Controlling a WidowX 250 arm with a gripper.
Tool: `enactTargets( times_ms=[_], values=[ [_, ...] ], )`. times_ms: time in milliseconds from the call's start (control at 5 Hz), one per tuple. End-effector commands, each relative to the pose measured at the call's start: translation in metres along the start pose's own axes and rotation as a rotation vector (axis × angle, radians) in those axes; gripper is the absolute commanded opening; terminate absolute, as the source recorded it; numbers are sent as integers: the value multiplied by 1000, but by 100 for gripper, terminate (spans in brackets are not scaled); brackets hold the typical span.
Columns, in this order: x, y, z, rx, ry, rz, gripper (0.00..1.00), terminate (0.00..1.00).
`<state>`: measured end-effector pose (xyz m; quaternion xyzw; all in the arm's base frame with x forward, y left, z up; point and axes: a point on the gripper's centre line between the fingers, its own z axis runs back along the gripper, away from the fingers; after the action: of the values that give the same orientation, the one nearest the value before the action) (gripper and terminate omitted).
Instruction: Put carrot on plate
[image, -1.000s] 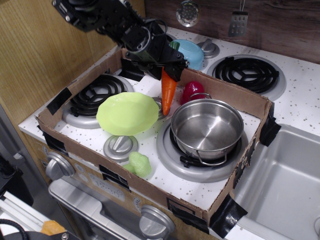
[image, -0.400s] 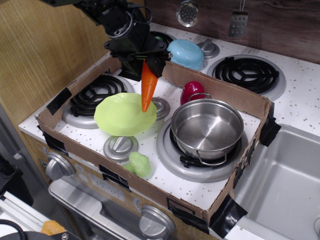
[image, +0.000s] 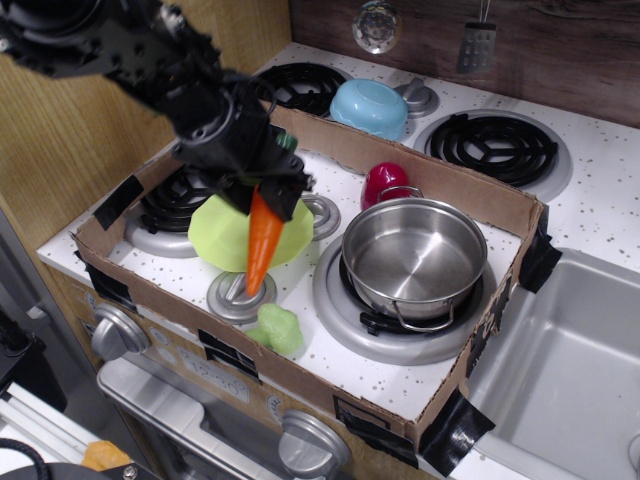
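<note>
Left burner (image: 175, 205): black coil at the tray's 9 o'clock side, mostly covered by the arm and the plate.
Arm: big black thing coming in from the top-left corner, reaching down toward the middle of the cardboard tray (image: 505, 205).
Tool (image: 268, 185): pinching the carrot by its fat top end. The black fingers are closed on it and a bit of the green top peeks out at about 1 o'clock from the grip.
Carrot (image: 260, 243): bright orange, hanging tip-down and leaning slightly, thick end up in the tool. Its tip points at the silver knob, roughly 6 o'clock from the tool. In this view it crosses in front of the plate; can't tell if it's touching the plate or not.
Plate (image: 225, 240): lime green, sitting between the left burner and the pot, partly hidden behind the tool and carrot.
Silver knob (image: 240, 297): round, just at 6 o'clock of the plate, right under the carrot tip.
Green lumpy toy (image: 279, 328): pale green, near the tray's front wall, 5 o'clock from the knob.
Red toy (image: 384, 183): dark red, tucked at 11 o'clock of the pot.
Blue bowl (image: 368, 107): upside down outside the tray, at 12 o'clock.
Steel pot (image: 414, 258): on the right burner inside the tray.
Sink (image: 560, 370): grey basin off at 4 o'clock on the tabletop.
</note>
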<state>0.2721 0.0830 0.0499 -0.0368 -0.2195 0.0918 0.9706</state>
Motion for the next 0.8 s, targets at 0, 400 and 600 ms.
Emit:
enactTargets(
  times_ms=[0, 400, 600],
  values=[
    [12, 21, -5, -36, 36, -104, 0, 0],
    [31, 34, -9, -67, 87, -144, 0, 0],
    [36, 29, -9, -56, 76, -141, 100, 0]
  ],
)
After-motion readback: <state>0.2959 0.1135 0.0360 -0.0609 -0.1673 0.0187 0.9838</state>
